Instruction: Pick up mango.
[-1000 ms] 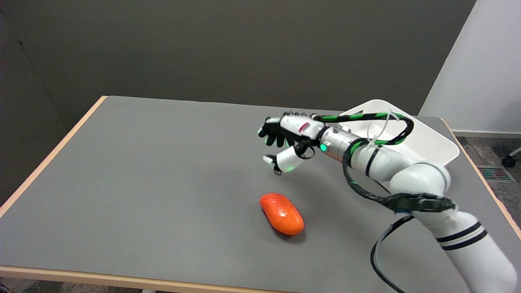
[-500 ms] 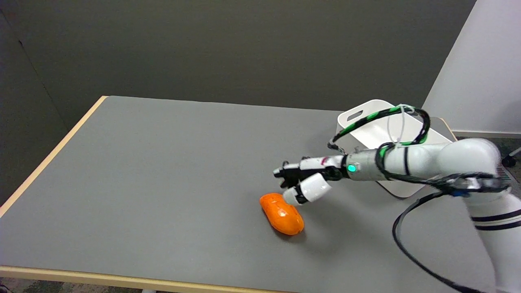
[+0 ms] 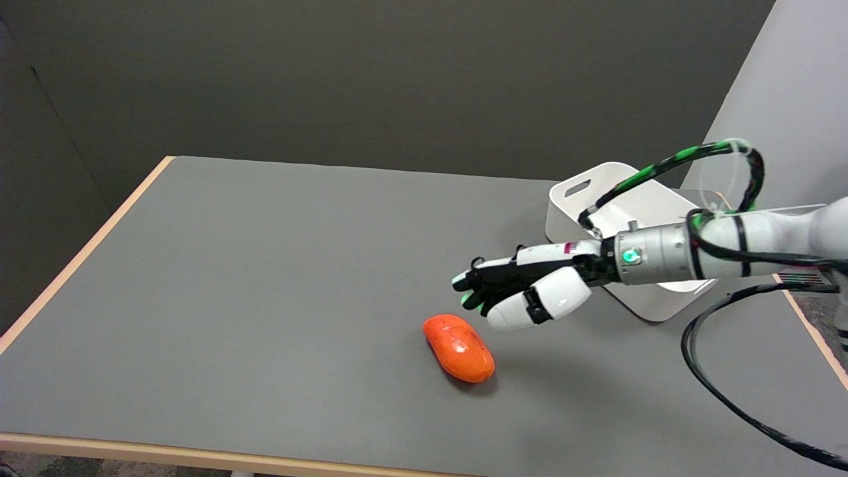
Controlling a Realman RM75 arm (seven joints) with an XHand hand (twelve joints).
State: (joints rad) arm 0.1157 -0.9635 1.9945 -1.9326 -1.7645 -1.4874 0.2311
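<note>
Orange-red and glossy, the mango is seen lying on its side on the grey table, near the front edge and a little right of centre. The reach is judged to be the step in hand: the right robot hand is held just above and to the right of the fruit, apart from it, with nothing in its grasp. Its fingers are stretched forward side by side and the thumb hangs below them, though how wide the gap is cannot be told for certain. A descent over the fruit, then a closing around its middle, is what the next move calls for. A white bin stands behind. No readable writing is found.
</note>
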